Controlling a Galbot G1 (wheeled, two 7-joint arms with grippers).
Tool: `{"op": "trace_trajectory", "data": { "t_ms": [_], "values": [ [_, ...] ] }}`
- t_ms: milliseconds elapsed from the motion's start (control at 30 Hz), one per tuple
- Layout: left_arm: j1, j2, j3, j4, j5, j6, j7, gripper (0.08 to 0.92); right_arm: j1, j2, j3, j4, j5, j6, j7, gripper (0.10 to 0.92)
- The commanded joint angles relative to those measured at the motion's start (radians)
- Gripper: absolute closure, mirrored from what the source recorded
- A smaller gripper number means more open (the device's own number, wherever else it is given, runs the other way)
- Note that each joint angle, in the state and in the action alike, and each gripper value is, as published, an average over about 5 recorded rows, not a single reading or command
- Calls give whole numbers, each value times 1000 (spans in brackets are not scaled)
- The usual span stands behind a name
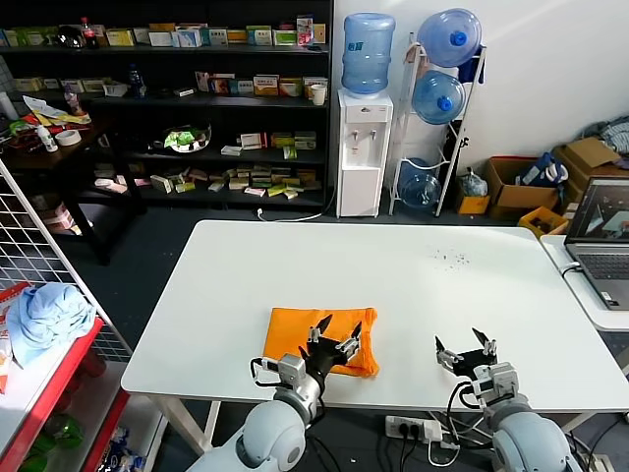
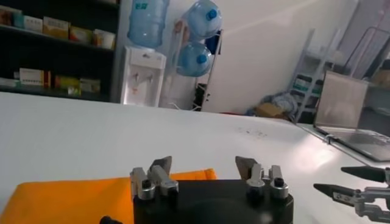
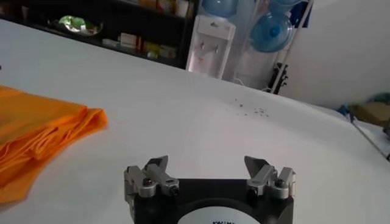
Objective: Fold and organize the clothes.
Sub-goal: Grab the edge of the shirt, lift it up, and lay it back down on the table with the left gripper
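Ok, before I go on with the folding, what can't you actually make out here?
- T-shirt, head view: its near middle is covered by the open left gripper, so touching or hovering is unclear.
- T-shirt lettering: none visible in any view; possibly folded inside.
- T-shirt, left wrist view: cut off by the frame edge and the gripper body.
- T-shirt, right wrist view: only its right end shows past the frame edge.
- Dark specks on the table: too small to identify.
- Right gripper: open, empty, beside the shirt.

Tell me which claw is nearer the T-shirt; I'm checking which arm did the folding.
Left. The left claw hangs open over the near edge of the folded T-shirt. The right claw is open over bare table, well clear of the T-shirt's right side.
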Motion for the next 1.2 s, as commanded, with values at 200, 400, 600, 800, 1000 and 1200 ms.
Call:
{"op": "trace_trajectory", "data": {
  "t_ms": [200, 400, 600, 800, 1000, 1200],
  "values": [
    [90, 196, -241, 13, -193, 44, 91, 180, -7, -2, -5, 4, -1, -3, -8, 203],
    [69, 174, -263, 61, -249, 88, 93, 177, -13, -7, -1, 9, 0, -6, -12, 203],
    [55, 150, -250, 104, -232, 107, 92, 177, -19, -9, 4, 12, 2, -6, -14, 203],
    [51, 138, -239, 122, -219, 111, 96, 177, -19, -10, 8, 14, 5, -8, -14, 203],
    [49, 130, -231, 127, -210, 112, 102, 230, -12, -8, 5, 16, 7, -11, -12, 203],
    [52, 128, -225, 125, -197, 112, 111, 398, -8, -6, 2, 19, 8, -14, -11, 203]
  ]
}}
